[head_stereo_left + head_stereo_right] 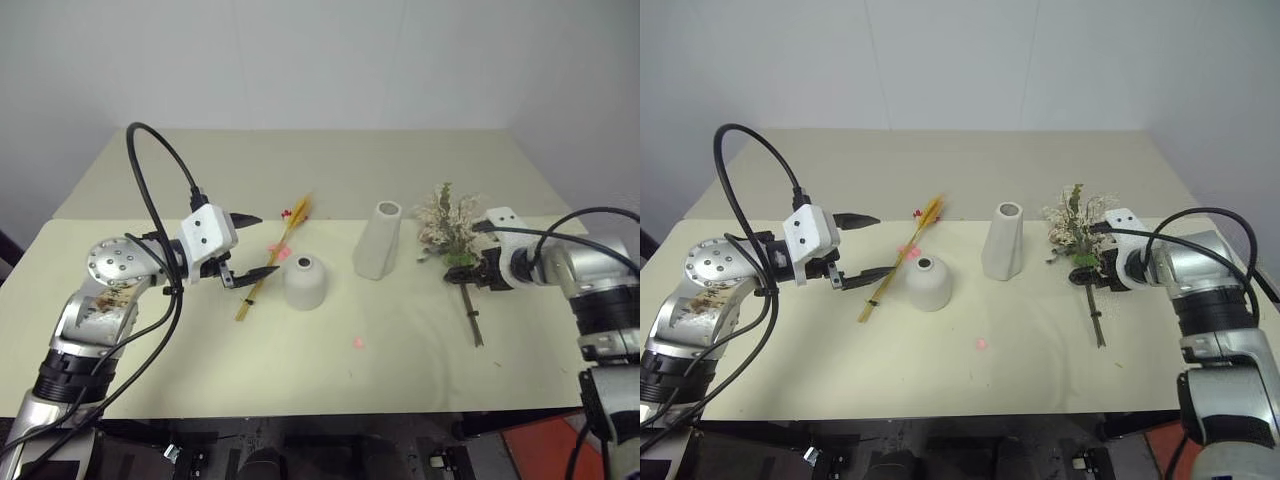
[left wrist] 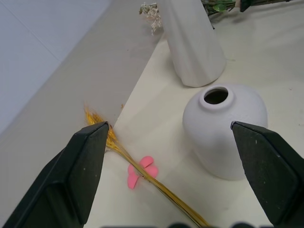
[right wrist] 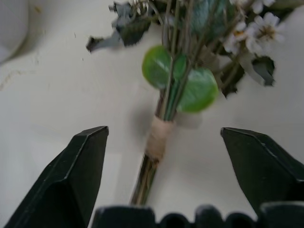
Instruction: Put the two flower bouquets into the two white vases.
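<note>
Bouquets both lie flat on the table (image 1: 200,370), neither in a vase. Slim wheat bundle (image 1: 268,270) lies diagonal, just left of the short dome vase (image 1: 305,282), w/ a pink blossom (image 2: 141,171) on its stalks and a loose pink petal (image 1: 358,343) on the tabletop nearer the robot. Left gripper (image 1: 252,246) hovers by the bundle's lower stalks, fingers wide apart, nothing between them. Taller tapered vase (image 1: 378,240) stands upright just right of the dome vase, apart from it. Bushy beige bunch (image 1: 448,228) lies further right, stems pointing toward the robot. Right gripper (image 3: 164,142) is over its twine-wrapped stem (image 3: 158,136), fingers spread either side, not touching it.
</note>
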